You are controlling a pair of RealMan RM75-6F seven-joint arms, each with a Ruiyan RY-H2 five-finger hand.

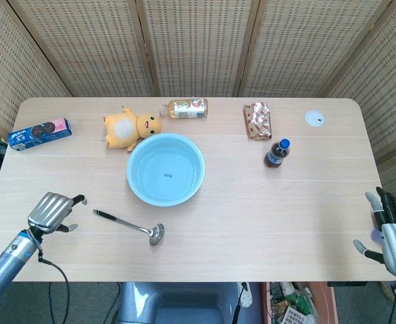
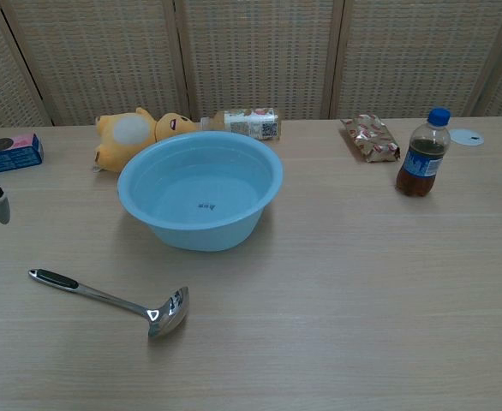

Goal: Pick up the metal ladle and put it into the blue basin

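The metal ladle [image 1: 129, 225] [image 2: 112, 300] lies flat on the table, black handle to the left, bowl to the right, just in front of the blue basin [image 1: 165, 169] [image 2: 200, 189]. The basin stands upright with nothing in it. My left hand [image 1: 50, 211] hovers over the table to the left of the ladle's handle end, fingers apart, holding nothing. In the chest view only a fingertip [image 2: 0, 206] of it shows at the left edge. My right hand [image 1: 392, 234] is off the table's right edge, fingers spread and holding nothing.
Along the back stand a yellow plush toy [image 1: 130, 126], a lying bottle [image 1: 185, 108], a foil snack pack [image 1: 258, 120] and a white lid [image 1: 314, 119]. A cola bottle [image 1: 276, 153] stands right of the basin. A cookie box [image 1: 40, 133] lies at far left.
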